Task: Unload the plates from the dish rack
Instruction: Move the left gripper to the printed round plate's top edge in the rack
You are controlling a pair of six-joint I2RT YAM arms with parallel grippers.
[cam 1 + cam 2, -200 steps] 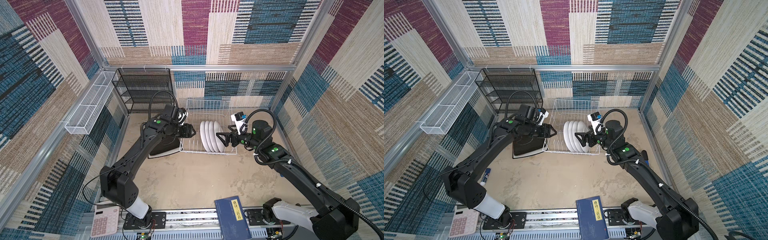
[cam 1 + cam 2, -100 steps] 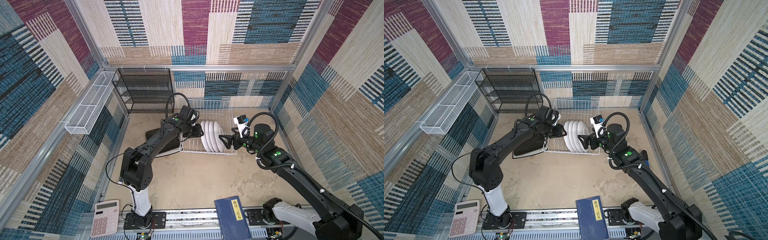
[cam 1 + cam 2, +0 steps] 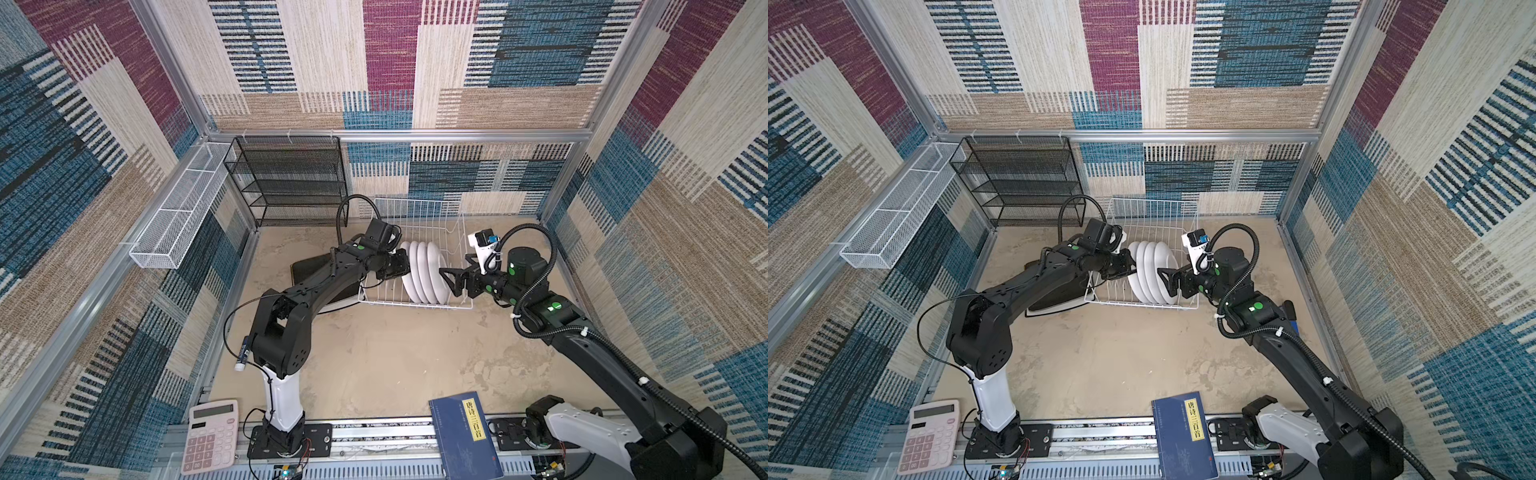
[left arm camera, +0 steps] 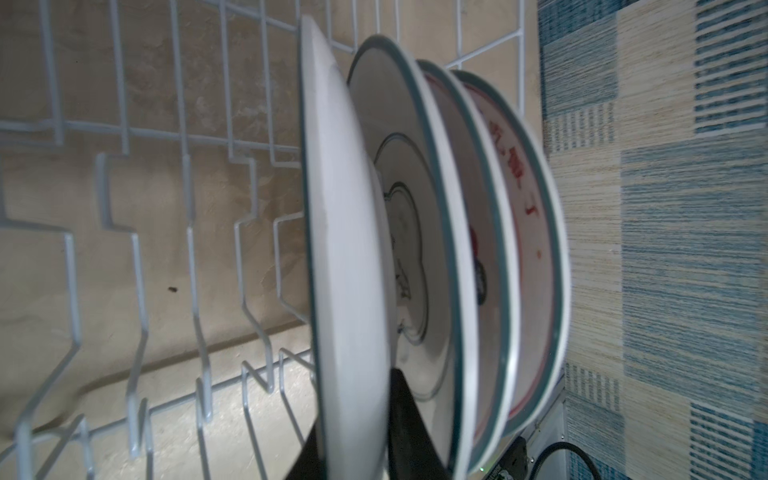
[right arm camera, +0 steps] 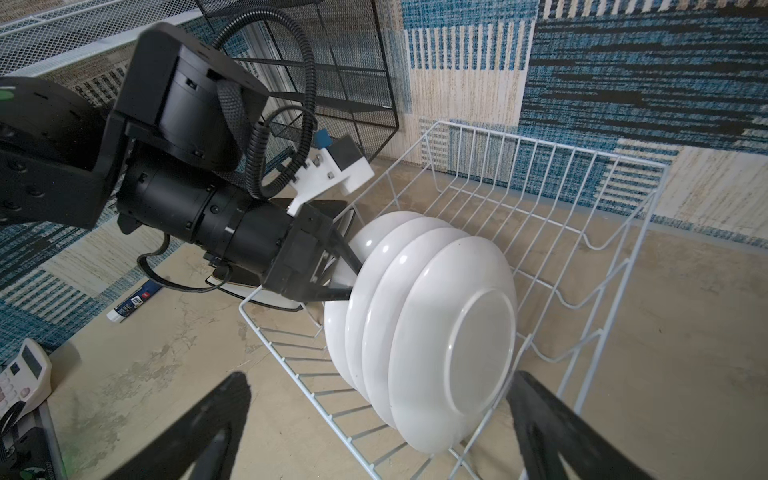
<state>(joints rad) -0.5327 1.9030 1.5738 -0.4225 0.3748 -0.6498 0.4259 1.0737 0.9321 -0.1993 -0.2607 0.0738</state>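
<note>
The white wire dish rack (image 3: 419, 305) (image 3: 1142, 306) stands mid-table with several round white plates (image 3: 424, 270) (image 3: 1152, 270) upright in a row. My left gripper (image 3: 405, 266) (image 5: 349, 274) is shut on the rim of the plate nearest it (image 4: 345, 208), one finger (image 4: 409, 424) on each face. My right gripper (image 3: 446, 280) (image 5: 374, 436) is open at the other end of the row, fingers wide apart beside the last plate (image 5: 457, 332) without touching it. A black square plate (image 3: 307, 266) lies flat left of the rack, partly under the left arm.
A black mesh shelf unit (image 3: 291, 178) stands at the back left, and a white mesh trough (image 3: 178, 216) hangs on the left wall. A pink calculator (image 3: 212, 434) and a blue book (image 3: 465, 436) lie at the front edge. A marker (image 5: 131, 305) lies left of the arm.
My left gripper has moved down and right at the rack and closed on the end plate's rim. The right gripper has stayed open and hardly moved.
</note>
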